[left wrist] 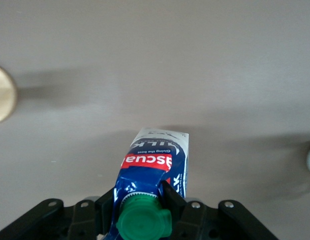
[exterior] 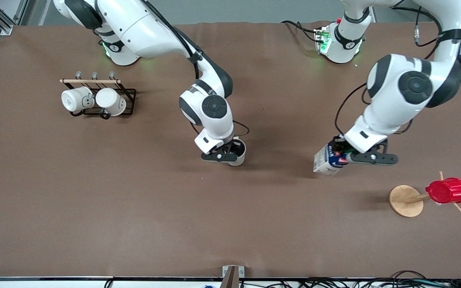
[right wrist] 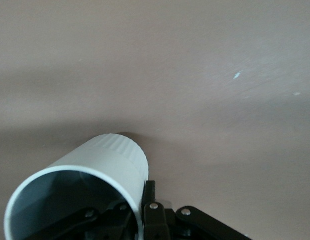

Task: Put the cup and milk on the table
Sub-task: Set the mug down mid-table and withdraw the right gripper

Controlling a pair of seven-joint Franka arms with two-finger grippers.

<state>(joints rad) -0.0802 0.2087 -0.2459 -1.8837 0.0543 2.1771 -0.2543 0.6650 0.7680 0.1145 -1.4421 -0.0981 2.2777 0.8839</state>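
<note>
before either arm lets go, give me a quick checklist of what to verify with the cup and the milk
1. Right gripper pinching the cup by its rim: ok, one finger shows inside the wall in the right wrist view.
2. Cup upright with its base on the table: cannot tell, contact is not visible.
3. Left gripper shut on the milk near its green cap: ok.
4. Milk standing straight: not ok, it looks tilted in the front view.
5. Bare table around both drop spots: ok, the mug rack and the wooden stand with the red cup lie well away.
</note>
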